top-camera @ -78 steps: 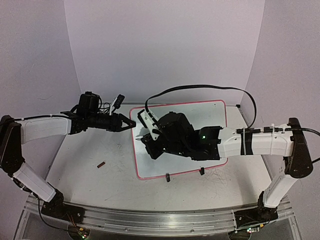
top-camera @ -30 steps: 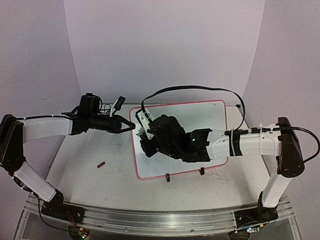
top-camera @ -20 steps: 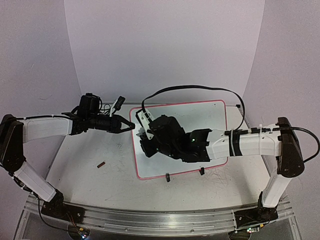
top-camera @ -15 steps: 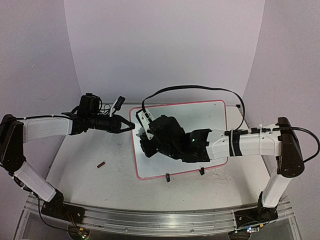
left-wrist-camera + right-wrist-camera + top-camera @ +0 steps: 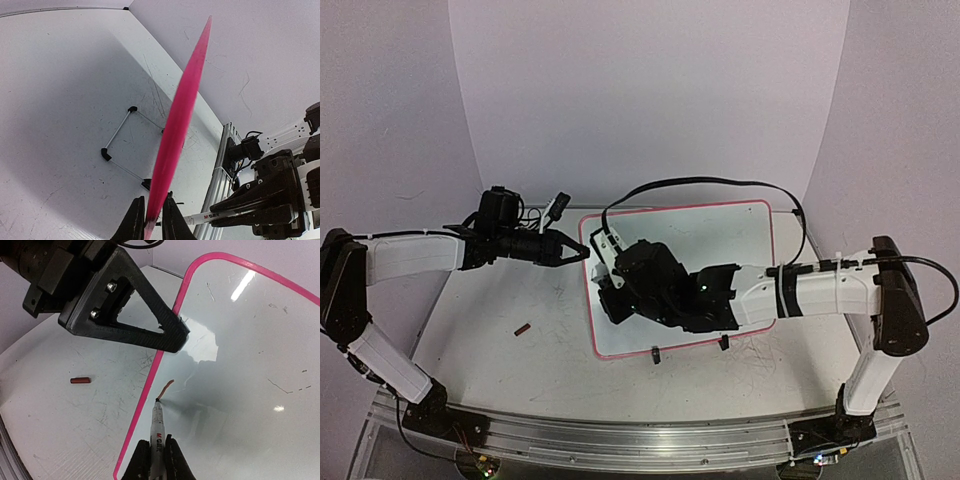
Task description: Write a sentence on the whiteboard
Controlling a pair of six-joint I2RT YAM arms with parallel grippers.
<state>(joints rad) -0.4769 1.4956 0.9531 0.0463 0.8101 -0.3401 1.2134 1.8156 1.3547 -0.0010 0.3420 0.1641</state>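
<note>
The whiteboard [image 5: 720, 235] stands tilted, white with a pink rim. My left gripper [image 5: 580, 250] is shut on its left rim; in the left wrist view the rim [image 5: 181, 112] runs edge-on out of the gripper [image 5: 152, 205]. My right gripper [image 5: 606, 288] is shut on a white marker [image 5: 157, 430], its tip touching the whiteboard [image 5: 240, 365] close to the left rim. A short reddish-brown stroke [image 5: 167, 386] leads away from the tip. No words of the sentence show. The marker also shows in the left wrist view [image 5: 212, 217].
A small red marker cap [image 5: 523, 327] lies on the scuffed tabletop left of the board, also in the right wrist view [image 5: 80, 380]. Two black clips [image 5: 656, 352] sit on the board's near edge. A thin wire with black ends [image 5: 117, 139] shows beside the rim.
My right gripper has shifted a little toward the near-left of the board with the marker. The left arm and the board have not moved.
</note>
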